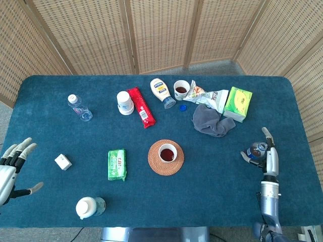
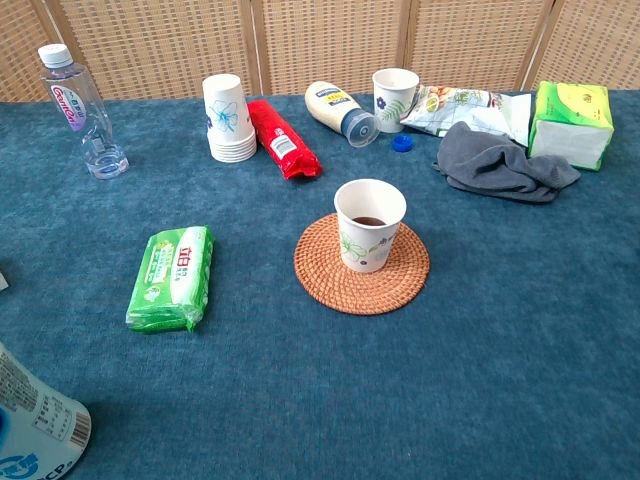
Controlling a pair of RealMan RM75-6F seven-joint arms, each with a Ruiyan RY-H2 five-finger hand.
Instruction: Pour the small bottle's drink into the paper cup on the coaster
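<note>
Woven round rattan coaster (image 1: 166,158) bears the dark-filled white paper cup (image 1: 167,152); well right, the right hand (image 1: 263,153) is spread around the small, open, upright bottle (image 1: 255,150).

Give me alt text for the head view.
A paper cup holding dark drink sits on a round woven coaster mid-table. The right hand is open around a small bottle at the right edge; the left hand hovers, fingers apart.

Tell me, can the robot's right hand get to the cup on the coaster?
Probably yes. The right hand, open around the small bottle, has only bare table between it and the paper cup on the coaster.
</note>
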